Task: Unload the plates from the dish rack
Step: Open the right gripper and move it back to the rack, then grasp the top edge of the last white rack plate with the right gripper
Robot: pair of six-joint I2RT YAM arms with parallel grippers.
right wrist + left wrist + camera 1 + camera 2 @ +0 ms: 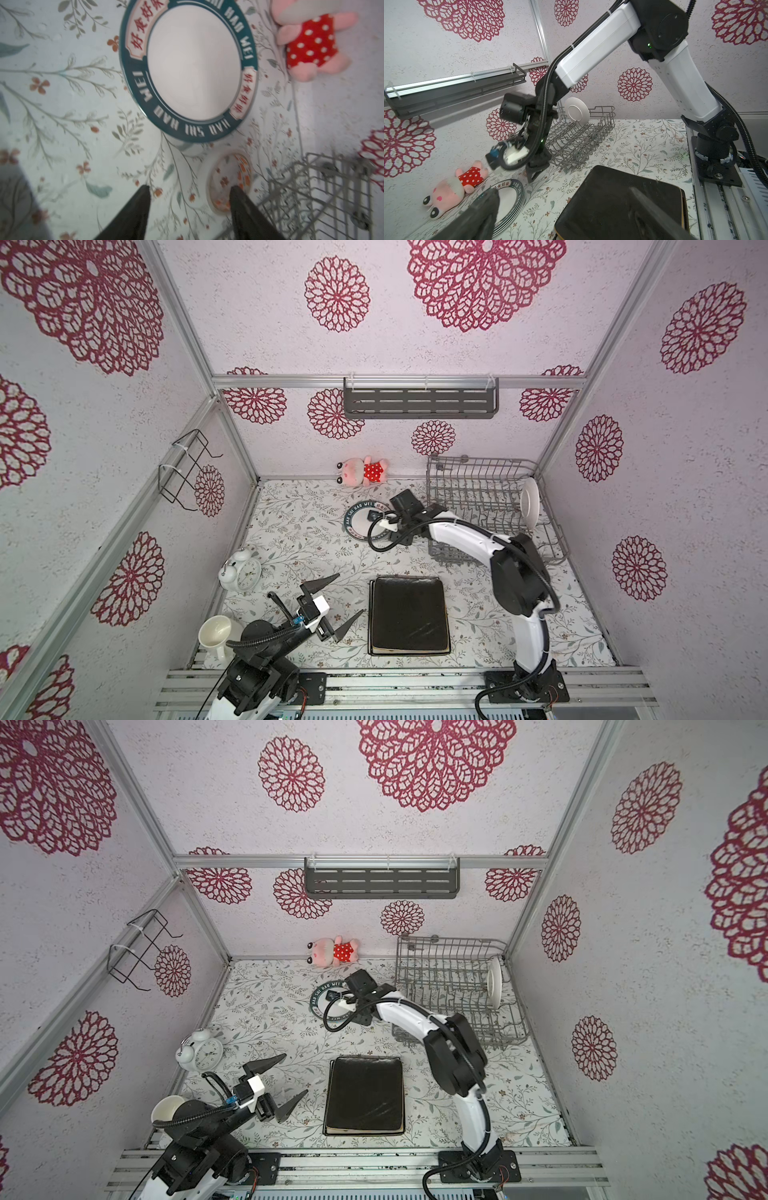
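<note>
Right gripper [190,188]: jaws spread, nothing between them, poised low over the table [299,539] just beside a stack of round dark-rimmed plates [195,68] lying flat toward the rear. One white round plate [530,502] standing on edge among the tines at the right end of the dish rack [469,489], seen in both top views. Black square plates [409,614] piled flat at the front middle, well apart from the rack, a paler edge showing underneath. Small roll of tape between round stack and rack, close by one fingertip. Left gripper [351,593]: wide open, empty, hovering just left of the black pile. Plush toy [363,471] at the rear edge, near the round stack. Alarm clock [241,572] and white mug [215,632] along the left side.
</note>
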